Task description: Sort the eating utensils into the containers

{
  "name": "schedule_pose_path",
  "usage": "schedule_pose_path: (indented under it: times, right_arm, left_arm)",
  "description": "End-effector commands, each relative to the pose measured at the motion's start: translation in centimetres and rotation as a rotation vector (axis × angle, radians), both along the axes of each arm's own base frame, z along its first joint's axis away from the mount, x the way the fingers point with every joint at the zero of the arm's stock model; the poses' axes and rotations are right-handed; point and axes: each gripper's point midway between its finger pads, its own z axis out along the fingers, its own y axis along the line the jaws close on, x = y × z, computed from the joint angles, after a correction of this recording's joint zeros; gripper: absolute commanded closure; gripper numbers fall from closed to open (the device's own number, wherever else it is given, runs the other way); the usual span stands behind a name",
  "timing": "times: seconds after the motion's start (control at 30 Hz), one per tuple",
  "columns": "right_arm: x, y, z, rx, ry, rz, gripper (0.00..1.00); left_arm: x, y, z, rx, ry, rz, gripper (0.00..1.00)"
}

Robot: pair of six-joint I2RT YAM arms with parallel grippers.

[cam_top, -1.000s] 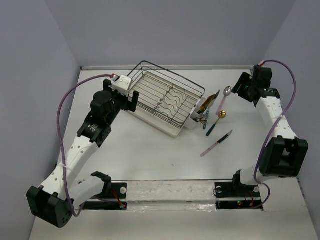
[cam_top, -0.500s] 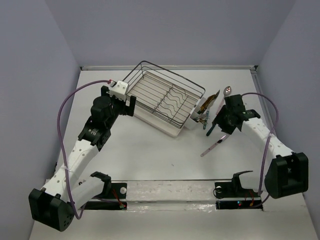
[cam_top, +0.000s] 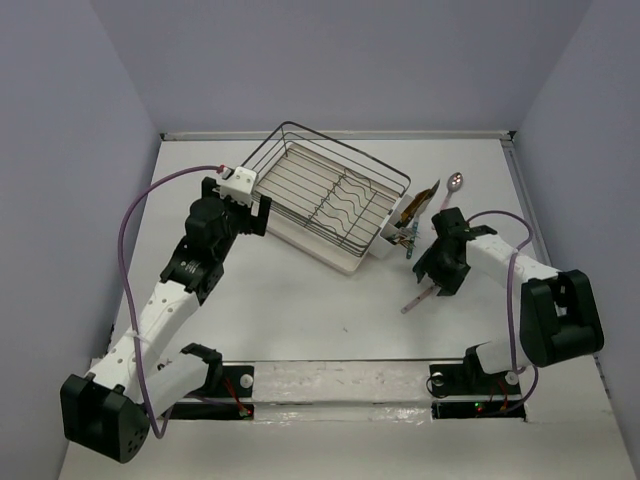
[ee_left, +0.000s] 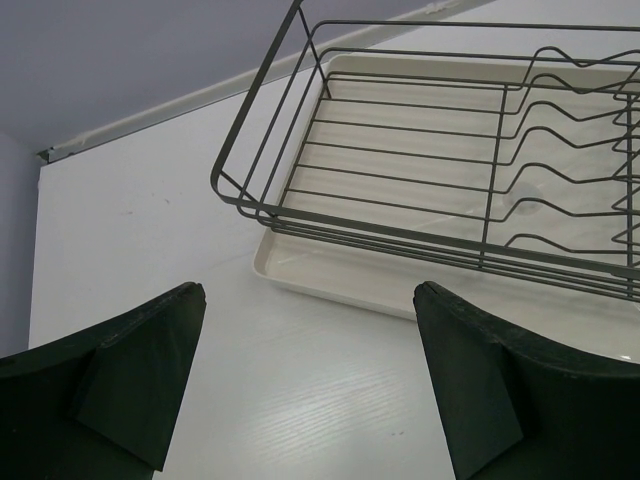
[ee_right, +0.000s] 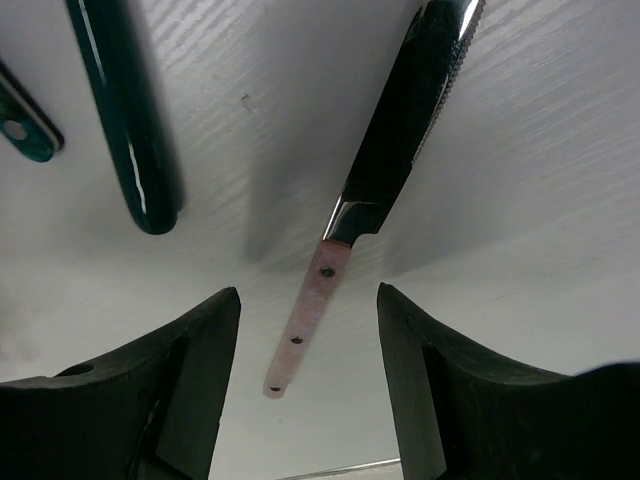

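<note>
Two claws in view, both released. We see the right claw (ee_right: pixel 305 292) low over the counter (cam_top: pixel 300 300), jaws apart & straddling the pink-handled knife (ee_right: pixel 312 300). The handle lies flat btwn the two fingers (ee_right: pixel 205 370), clear of both, so nothing is gripped. The knife's blade runs away from the claw toward the upper right of the wrist view, serrated edge catching light. Just left of it in that view lies a teal-handled utensil (ee_right: pixel 125 120), apart from the knife, w/ another teal tip (ee_right: pixel 25 130) at the frame edge.

From above, the right claw (cam_top: pixel 440 275) sits near-right of the cutlery holder (cam_top: pixel 385 243), w/ the pink handle end poking out on its near-left side. The holder is white, at the right end of the dish rack (cam_top: pixel 330 190), & has a few utensils standing in it, one leaning far-right. We can't tell which compartments. A spoon (cam_top: pixel 455 182) lies on the counter farther right, its handle hidden by the arm.

The left claw (cam_top: pixel 255 208) is spread wide & empty by the rack's left end. Its wrist view shows the wire frame & cream tray (ee_left: pixel 330 285) just ahead, not touched.
</note>
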Motion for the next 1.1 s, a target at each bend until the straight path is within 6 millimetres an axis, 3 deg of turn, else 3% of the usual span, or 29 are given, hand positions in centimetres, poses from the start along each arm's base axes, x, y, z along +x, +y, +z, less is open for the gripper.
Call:
schedule_pose_path:
  times: [0.0,0.2,0.3,0.33,0.37,0.57,0.7,0.83,0.87,0.97,1.03,1.07]
  right_arm:
    - [0.1,0.3,-1.2,0.019,0.017,-0.013,0.37]
    - [0.2,0.4,-2.9,0.022,0.027,-0.045,0.43]
    - [-0.2,0.3,-3.4,0.016,0.044,-0.052,0.71]
    - [-0.3,0.2,-3.4,0.012,0.043,-0.057,0.94]
    - [-0.3,0.1,-3.3,0.009,0.037,-0.062,1.00]
    - [-0.5,-1.7,-3.3,-0.019,-0.012,-0.145,1.00]
    - [0.0,-1.8,-3.0,-0.007,-0.041,-0.149,1.00]
    - [1.8,-2.7,0.3,-0.039,-0.178,-0.169,1.00]
    - [2.8,-3.0,2.5,-0.045,-0.256,-0.176,1.00]
    - [3.6,-5.2,6.2,-0.153,-0.355,-0.203,1.00]
    - [5.0,-7.3,11.3,-0.248,-0.481,-0.214,1.00]
    - [4.9,-8.0,12.0,-0.275,-0.504,-0.233,1.00]
  left_arm:
    - [0.9,0.5,1.2,0.007,-0.062,0.029,0.01]
    - [1.0,0.6,1.0,0.023,-0.062,0.032,0.01]
    - [1.0,0.8,1.3,0.026,-0.074,0.041,0.01]
    - [1.0,0.9,1.2,0.029,-0.075,0.042,0.01]
    - [1.0,1.0,1.1,0.034,-0.077,0.045,0.01]
    - [0.9,1.3,1.2,0.044,-0.093,0.056,0.01]
    - [0.8,1.5,1.6,0.052,-0.107,0.062,0.01]
    - [0.8,1.8,2.1,0.054,-0.120,0.077,0.01]
    - [0.8,2.0,2.4,0.056,-0.125,0.083,0.01]
    - [0.8,2.2,2.7,0.054,-0.128,0.093,0.01]
    - [0.9,2.4,3.0,0.050,-0.131,0.099,0.01]
    - [0.9,2.3,3.2,0.050,-0.132,0.098,0.01]
